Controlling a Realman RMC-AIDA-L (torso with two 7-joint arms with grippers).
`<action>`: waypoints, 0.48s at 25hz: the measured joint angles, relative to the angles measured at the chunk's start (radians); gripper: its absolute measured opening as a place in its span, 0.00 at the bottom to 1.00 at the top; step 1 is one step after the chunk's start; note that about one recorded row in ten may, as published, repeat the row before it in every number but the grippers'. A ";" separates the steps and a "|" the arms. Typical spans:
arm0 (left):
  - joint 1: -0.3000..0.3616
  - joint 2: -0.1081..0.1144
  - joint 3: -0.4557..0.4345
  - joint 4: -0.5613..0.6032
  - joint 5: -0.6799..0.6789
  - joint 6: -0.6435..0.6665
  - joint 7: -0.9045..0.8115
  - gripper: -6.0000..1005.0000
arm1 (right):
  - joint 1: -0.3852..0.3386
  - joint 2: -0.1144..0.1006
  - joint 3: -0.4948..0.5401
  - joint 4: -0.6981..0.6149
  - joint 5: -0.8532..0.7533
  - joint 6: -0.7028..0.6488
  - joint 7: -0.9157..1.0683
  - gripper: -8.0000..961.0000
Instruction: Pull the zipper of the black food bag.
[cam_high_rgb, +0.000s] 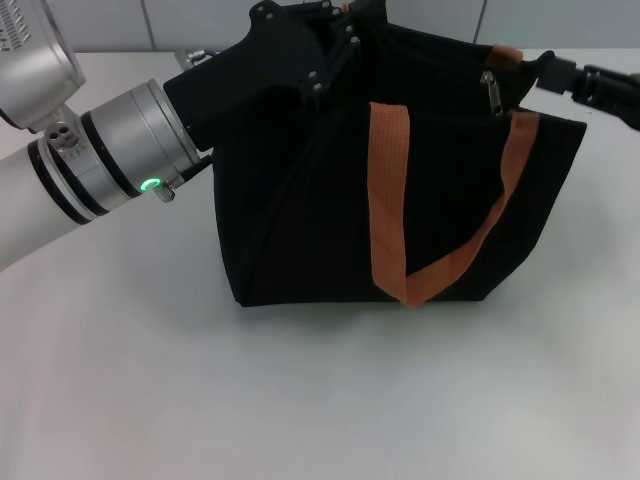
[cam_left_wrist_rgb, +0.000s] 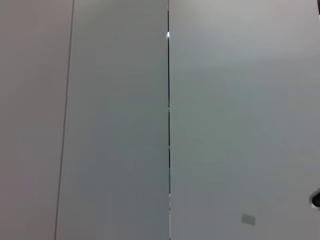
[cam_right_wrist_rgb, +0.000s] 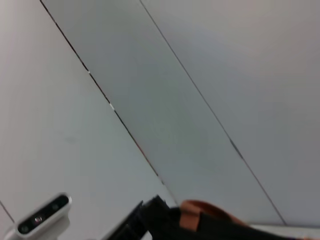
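One black food bag on desk; two orange handles; one zipper. Two grippers, left gripper and right gripper, at the bag top; left closed on the bag, right jaw state cannot be told.

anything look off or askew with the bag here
Nothing is spilled or torn. The black food bag sits slumped and lopsided on the table, its top held by the left gripper, the right gripper beside it, though whether its jaws are open or closed cannot be told. The zipper pull dangles near the right end.

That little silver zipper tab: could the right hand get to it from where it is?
Probably yes. The zipper hangs uncovered near the top of the black food bag, and the right hand sits just beside it with nothing between.
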 joint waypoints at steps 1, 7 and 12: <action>0.000 0.000 0.000 0.000 0.000 0.000 0.000 0.03 | 0.001 0.000 0.000 0.000 0.006 0.003 -0.004 0.33; 0.000 0.000 0.000 -0.001 -0.001 -0.005 0.000 0.03 | 0.014 0.001 -0.040 0.016 0.008 0.069 -0.008 0.33; -0.001 0.000 0.000 -0.002 -0.002 -0.016 0.000 0.03 | 0.011 0.000 -0.107 0.027 0.002 0.116 -0.008 0.33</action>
